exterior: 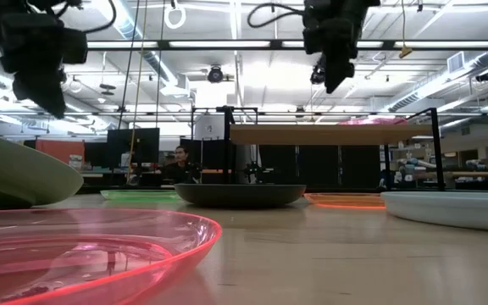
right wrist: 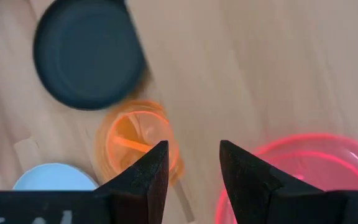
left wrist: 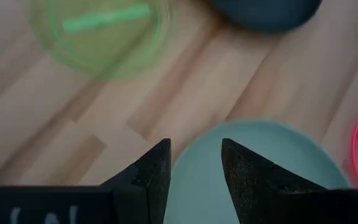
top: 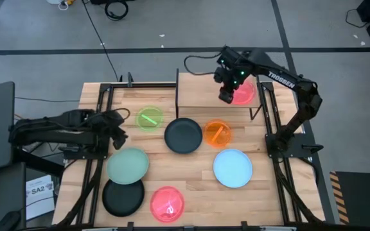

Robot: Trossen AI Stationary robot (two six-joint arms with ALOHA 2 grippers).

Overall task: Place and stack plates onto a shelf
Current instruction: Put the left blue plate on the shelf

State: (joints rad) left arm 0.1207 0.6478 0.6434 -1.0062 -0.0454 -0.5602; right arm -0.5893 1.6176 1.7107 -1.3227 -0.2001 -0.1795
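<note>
The shelf (top: 201, 93) stands at the table's far side, with a pink plate (top: 244, 94) lying on its right half. My right gripper (top: 227, 96) hangs open above the shelf, just left of that plate (right wrist: 291, 174), holding nothing. My left gripper (top: 117, 133) is open and empty over the table's left side, above the far edge of the pale green plate (left wrist: 253, 162). On the table lie a lime green plate (top: 149, 119), a black plate (top: 184, 135), an orange plate (top: 218, 133), a light blue plate (top: 232, 167), a second black plate (top: 123, 196) and a red plate (top: 167, 203).
Black metal frame rails run along the table's left side (top: 98, 128) and right side (top: 268, 122). Bare wood shows on the shelf's left half (top: 194, 90) and between the plates. In the low view the red plate (exterior: 74, 254) fills the near foreground.
</note>
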